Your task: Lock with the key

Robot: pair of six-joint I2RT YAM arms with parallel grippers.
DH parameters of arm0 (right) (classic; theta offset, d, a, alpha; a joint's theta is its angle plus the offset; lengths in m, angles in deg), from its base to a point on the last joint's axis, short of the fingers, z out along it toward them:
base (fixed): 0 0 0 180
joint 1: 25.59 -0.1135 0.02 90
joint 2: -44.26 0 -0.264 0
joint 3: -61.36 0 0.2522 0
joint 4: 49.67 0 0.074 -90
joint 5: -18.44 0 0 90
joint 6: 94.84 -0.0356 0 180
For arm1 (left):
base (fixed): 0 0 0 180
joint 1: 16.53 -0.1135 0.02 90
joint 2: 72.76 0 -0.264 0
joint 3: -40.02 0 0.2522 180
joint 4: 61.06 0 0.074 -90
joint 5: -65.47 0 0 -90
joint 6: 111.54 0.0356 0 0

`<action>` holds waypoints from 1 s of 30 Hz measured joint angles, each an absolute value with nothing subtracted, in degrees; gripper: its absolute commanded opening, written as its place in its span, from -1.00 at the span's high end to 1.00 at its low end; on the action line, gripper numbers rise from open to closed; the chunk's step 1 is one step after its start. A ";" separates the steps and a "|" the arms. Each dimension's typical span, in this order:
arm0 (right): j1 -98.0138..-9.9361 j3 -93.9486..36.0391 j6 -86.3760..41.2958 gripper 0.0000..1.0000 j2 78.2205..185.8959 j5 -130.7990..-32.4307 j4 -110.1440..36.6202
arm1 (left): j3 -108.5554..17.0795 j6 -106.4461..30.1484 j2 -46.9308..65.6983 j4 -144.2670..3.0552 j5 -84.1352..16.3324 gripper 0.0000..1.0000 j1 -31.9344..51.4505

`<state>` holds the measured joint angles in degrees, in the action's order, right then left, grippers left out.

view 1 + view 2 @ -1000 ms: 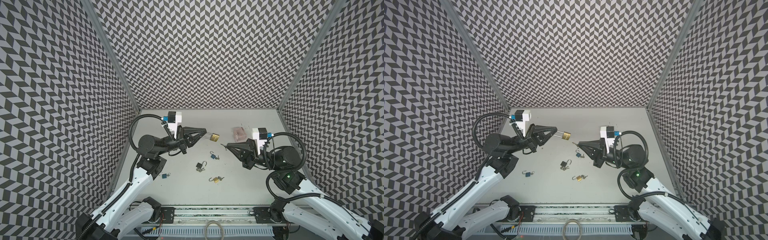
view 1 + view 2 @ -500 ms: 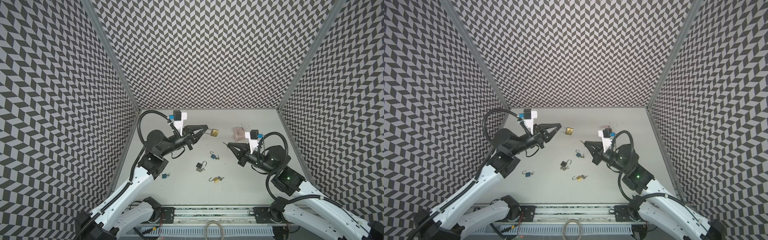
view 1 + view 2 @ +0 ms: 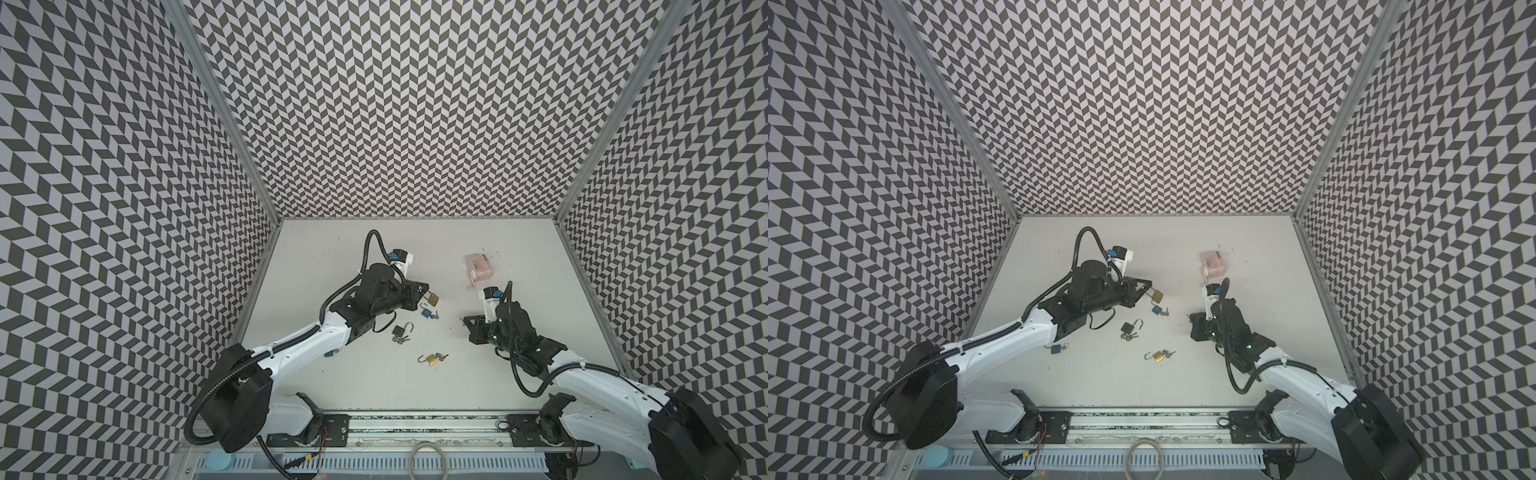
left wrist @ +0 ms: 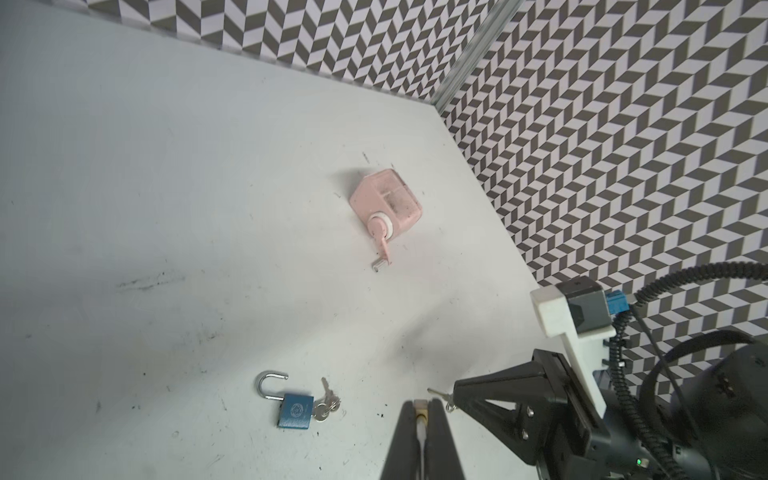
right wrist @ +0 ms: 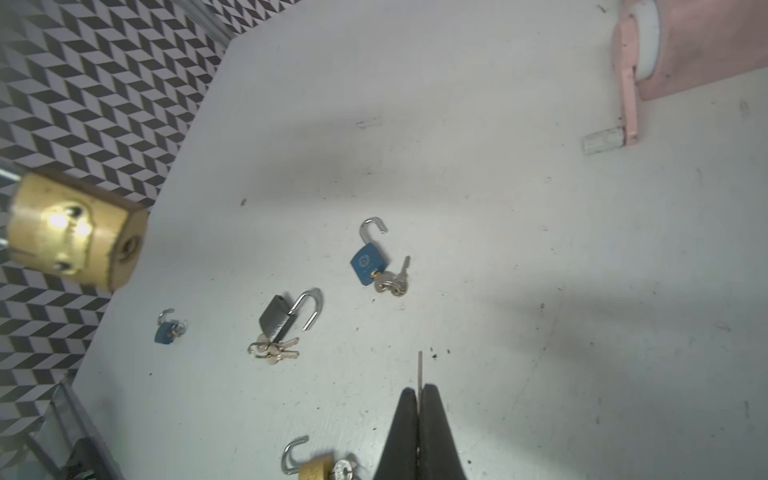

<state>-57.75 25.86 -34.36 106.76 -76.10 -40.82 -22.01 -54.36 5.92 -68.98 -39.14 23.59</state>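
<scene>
1. The left gripper (image 4: pixel 422 405) shows only its black tips in its own wrist view. They are pressed together on a thin pale sliver, and the brass padlock (image 3: pixel 432 298) it carries shows only as a small yellow bit at the tips. Whether the shackle is open I cannot tell.
2. In both top views that padlock hangs off the left gripper's tip above the table (image 3: pixel 374 249), just beyond the blue padlock (image 3: pixel 426 312).
3. The right gripper (image 5: pixel 419 395) is clamped on the key (image 5: pixel 420 368). Only a narrow blade pokes out, seen edge-on. In the top views the key is too small to read.
4. In the right wrist view the held padlock is blurred and clipped by the frame edge. The second brass padlock (image 5: pixel 316 469) and the pink box (image 5: pixel 685 50) are also cut off.
5. The held padlock is a blocky yellow-brass body with a small hole in its end face.
6. The loose locks, among them the grey padlock (image 3: pixel 400 330) and the small blue padlock (image 3: pixel 1055 348), have silver U-shaped shackles swung open and key bunches at their bases.
7. The box is a matte plastic cube with a white hub and a crank. The table is matte white, scuffed and speckled.
8. Against a second ago, both arms have dropped and stretch flatter over the table. Padlock and key sit nearer the front, still apart. Both grips are unchanged, and the loose locks have not moved.
</scene>
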 measured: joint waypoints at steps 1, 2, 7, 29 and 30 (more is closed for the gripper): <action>-57.01 25.86 -34.55 1.00 108.18 -76.53 -41.82 | -22.01 -54.56 6.68 -68.96 -39.14 1.00 23.59; -56.25 25.71 -34.73 1.00 109.64 -77.08 -42.68 | -22.01 -54.71 7.49 -68.94 -39.14 1.00 23.59; -53.62 22.58 -34.47 1.00 118.17 -80.25 -43.64 | -22.03 -55.54 10.68 -68.96 -39.16 1.00 23.59; -54.02 20.38 -30.64 0.22 113.20 -79.42 -38.35 | -22.49 -58.64 11.20 -68.04 -47.12 1.00 17.07; -54.48 19.74 -29.59 0.20 111.76 -78.70 -37.45 | -22.49 -58.97 10.59 -68.00 -48.10 1.00 16.20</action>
<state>-54.48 19.74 -29.59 111.76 -78.70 -37.45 -22.49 -58.97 10.59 -68.00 -48.10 16.20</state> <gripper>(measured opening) 0.384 0.048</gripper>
